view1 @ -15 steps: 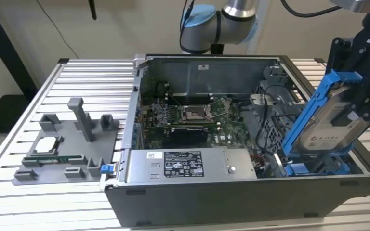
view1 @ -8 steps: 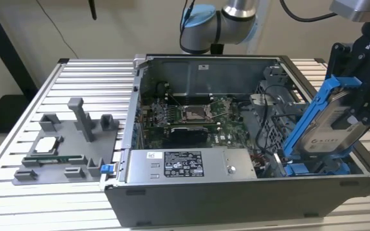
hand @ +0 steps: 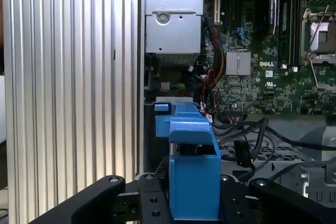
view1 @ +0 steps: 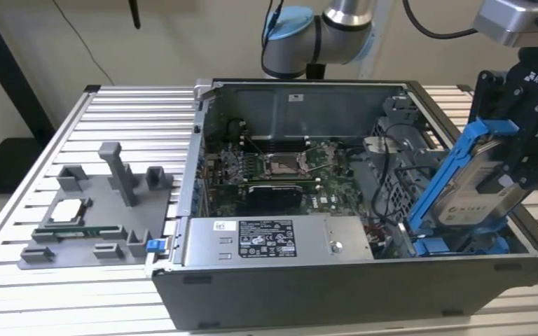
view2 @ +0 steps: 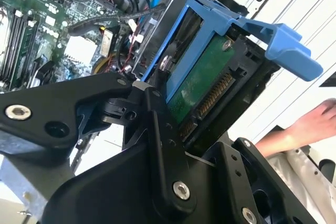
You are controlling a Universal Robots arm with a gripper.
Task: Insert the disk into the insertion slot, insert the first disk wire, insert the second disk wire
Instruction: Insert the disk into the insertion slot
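You have the open computer case (view1: 344,294) on the slatted table (view1: 129,112). At the exterior view's right, the insertion slot (view1: 442,246) sits in the case's corner. Above it, your gripper (view1: 512,168) has its jaws clamped on the disk (view1: 470,199), which leans tilted, its lower end down by the slot's blue tabs.

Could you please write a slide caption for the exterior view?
The gripper holds the disk tilted over the insertion slot of the open computer case.
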